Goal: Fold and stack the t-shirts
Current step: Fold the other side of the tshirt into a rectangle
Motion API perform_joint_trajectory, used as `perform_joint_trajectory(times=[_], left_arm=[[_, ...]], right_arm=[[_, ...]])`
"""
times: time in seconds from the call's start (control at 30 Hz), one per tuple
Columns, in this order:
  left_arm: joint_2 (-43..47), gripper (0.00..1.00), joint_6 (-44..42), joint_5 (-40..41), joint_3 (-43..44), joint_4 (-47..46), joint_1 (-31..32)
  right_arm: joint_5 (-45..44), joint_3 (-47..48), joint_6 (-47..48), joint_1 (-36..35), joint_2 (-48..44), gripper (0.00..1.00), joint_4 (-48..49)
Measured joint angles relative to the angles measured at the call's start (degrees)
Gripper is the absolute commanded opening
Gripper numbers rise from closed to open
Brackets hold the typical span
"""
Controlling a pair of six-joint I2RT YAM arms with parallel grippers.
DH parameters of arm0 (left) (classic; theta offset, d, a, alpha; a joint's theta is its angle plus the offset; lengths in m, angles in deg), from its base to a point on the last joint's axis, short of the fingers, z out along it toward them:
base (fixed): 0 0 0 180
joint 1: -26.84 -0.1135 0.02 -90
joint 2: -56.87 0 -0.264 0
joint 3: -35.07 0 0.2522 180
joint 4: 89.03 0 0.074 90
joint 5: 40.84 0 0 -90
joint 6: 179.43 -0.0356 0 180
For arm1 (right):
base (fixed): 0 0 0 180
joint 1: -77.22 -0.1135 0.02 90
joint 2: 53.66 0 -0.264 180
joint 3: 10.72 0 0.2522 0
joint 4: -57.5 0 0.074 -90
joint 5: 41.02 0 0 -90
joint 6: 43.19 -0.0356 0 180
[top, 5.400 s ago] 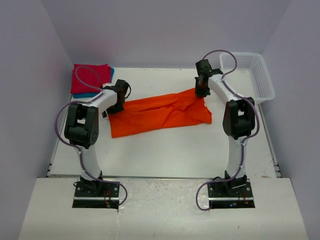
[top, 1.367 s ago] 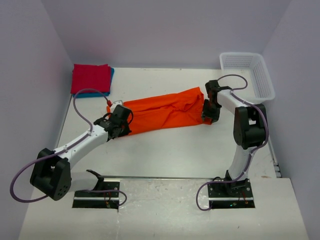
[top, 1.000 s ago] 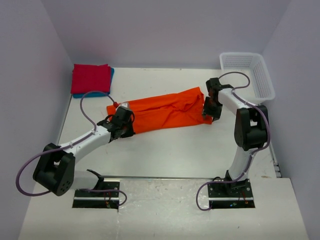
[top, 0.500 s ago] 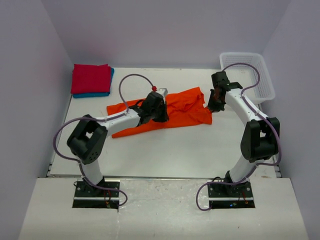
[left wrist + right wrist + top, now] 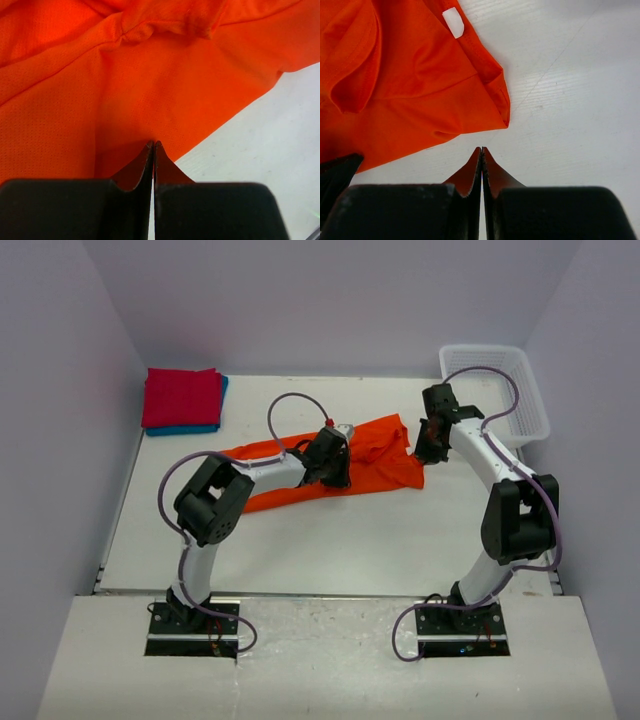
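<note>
Your orange t-shirt lies rumpled across the middle of the tabletop, running from the left-centre toward the right. Your left arm reaches over it from the near left. In the wrist view your left claw is clenched, tips pressed together right where the shirt's edge runs up to them, so it looks pinched on that edge. Wrinkled orange cloth fills most of that view, with bare tabletop to the right.

Your right claw is also clenched. Its tips meet over bare tabletop just beside the shirt's hemmed right corner, and they look clear of the cloth. A small white label shows on the shirt farther along that hem.

In the far left corner the red t-shirt sits folded on top of the blue t-shirt, which peeks out along its near and right edges. The white mesh basket stands at the far right, well apart from the shirts.
</note>
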Motion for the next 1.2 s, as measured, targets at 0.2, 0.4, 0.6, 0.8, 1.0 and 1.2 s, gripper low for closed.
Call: perform_joint_trajectory(times=[0.2,0.4,0.6,0.8,1.0,1.2], left_arm=[[-1.2,0.0,0.5,0.4,-0.6,0.1,0.0],[1.4,0.0,2.4,0.3,-5.8,-3.5,0.0],[6.5,0.0,3.6,0.5,-13.0,-4.9,0.6],[10.2,0.0,4.5,0.7,-17.9,-5.0,1.7],[10.7,0.0,5.0,0.8,-18.6,-5.3,2.0],[10.9,0.0,5.0,0.9,-18.9,-5.4,2.4]], right_arm=[[0.5,0.0,0.4,0.0,0.0,0.0,0.2],[3.1,0.0,1.8,-1.0,0.8,0.04,0.4],[5.0,1.3,3.0,-6.7,4.7,0.0,0.4],[6.5,4.0,3.0,-12.4,9.8,0.09,0.7],[7.3,6.5,2.8,-15.5,11.2,0.07,0.7],[7.5,6.5,2.4,-16.1,11.3,0.03,1.1]])
